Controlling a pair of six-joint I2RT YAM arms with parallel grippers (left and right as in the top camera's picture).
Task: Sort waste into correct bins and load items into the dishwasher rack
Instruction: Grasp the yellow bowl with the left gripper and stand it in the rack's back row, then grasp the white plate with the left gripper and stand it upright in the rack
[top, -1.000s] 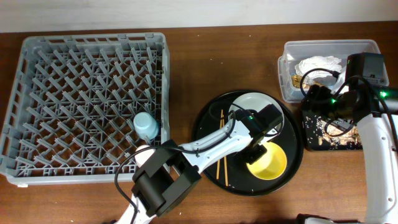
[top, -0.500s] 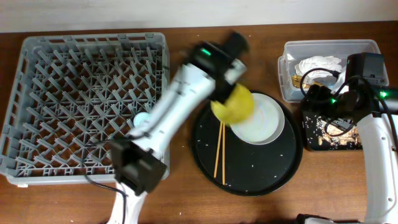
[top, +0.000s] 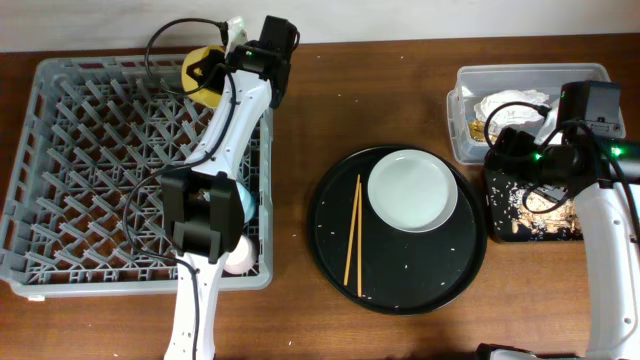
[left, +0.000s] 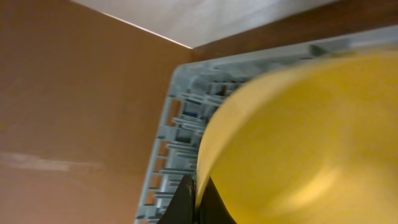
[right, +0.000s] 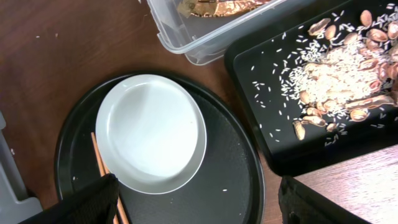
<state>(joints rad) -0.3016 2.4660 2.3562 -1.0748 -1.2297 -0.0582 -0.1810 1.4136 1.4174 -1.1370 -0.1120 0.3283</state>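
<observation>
My left gripper (top: 213, 72) is shut on the rim of the yellow bowl (top: 200, 70) and holds it tilted over the far edge of the grey dishwasher rack (top: 90, 180). In the left wrist view the bowl (left: 298, 143) fills the lower right of the frame, its rim pinched between the fingers (left: 196, 200). The white plate (top: 413, 190) and two chopsticks (top: 352, 235) lie on the round black tray. My right gripper (top: 512, 150) is open and empty, above the flat black tray (top: 500, 232) of food scraps. The clear tub (top: 530, 75) holds the white napkin (top: 515, 103).
The round black tray (top: 400, 275) sits mid-table with a few crumbs on it. A blue cup (top: 250, 205) and a pinkish cup (top: 240, 257) sit at the rack's right side, partly behind the left arm. The right wrist view shows the plate (right: 151, 132) and rice and scraps (right: 336, 68).
My left arm lifted the yellow bowl off the round tray and swung it left and back to the rack's far edge. The right arm has not moved.
</observation>
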